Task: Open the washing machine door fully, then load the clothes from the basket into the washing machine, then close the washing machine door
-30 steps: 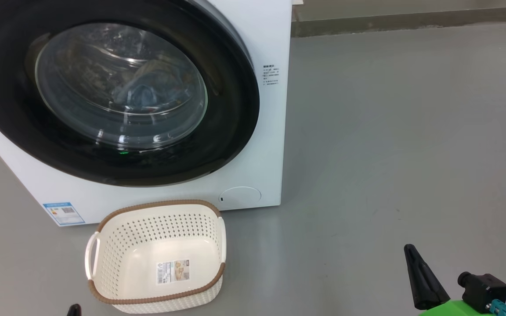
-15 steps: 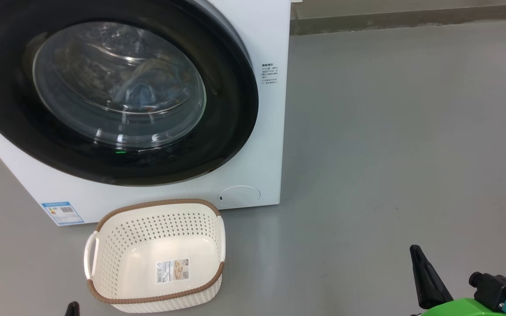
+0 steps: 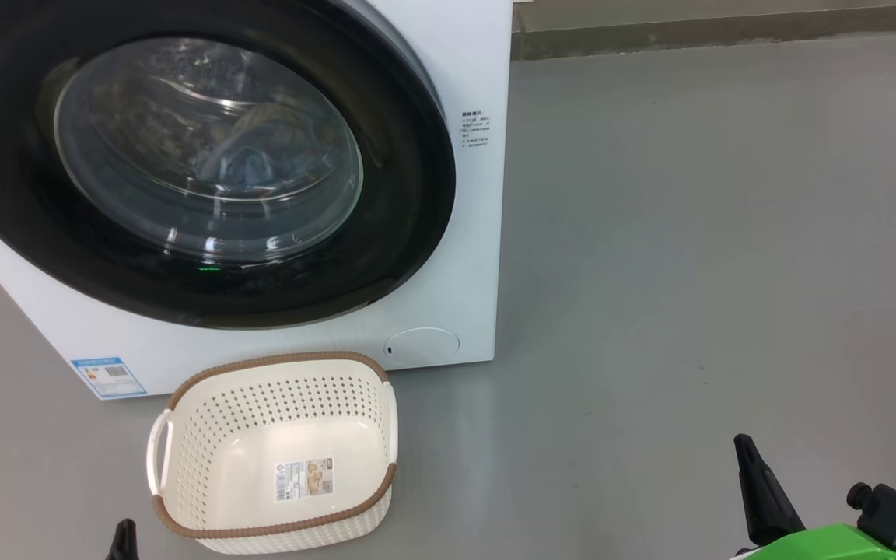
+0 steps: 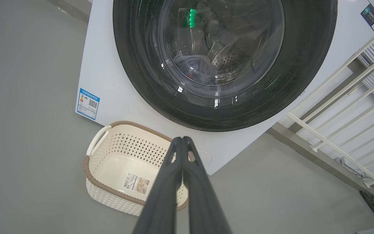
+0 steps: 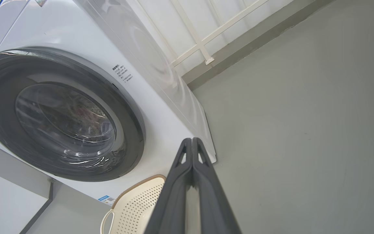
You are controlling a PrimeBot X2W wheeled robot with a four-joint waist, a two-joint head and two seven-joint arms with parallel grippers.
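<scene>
The grey floor [image 3: 689, 249] carries the white washer [image 3: 473, 257]; the basket [image 3: 207, 435] stands on it just before the washer.

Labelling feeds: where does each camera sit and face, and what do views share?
Head view: on the head, facing forward and down at the shut washing machine door and empty basket; left claw and right claw at bottom corners.
Left wrist view: on that wrist, along its shut claw toward door and basket.
Right wrist view: likewise, toward door and floor.
Shared: all show door and basket.
</scene>
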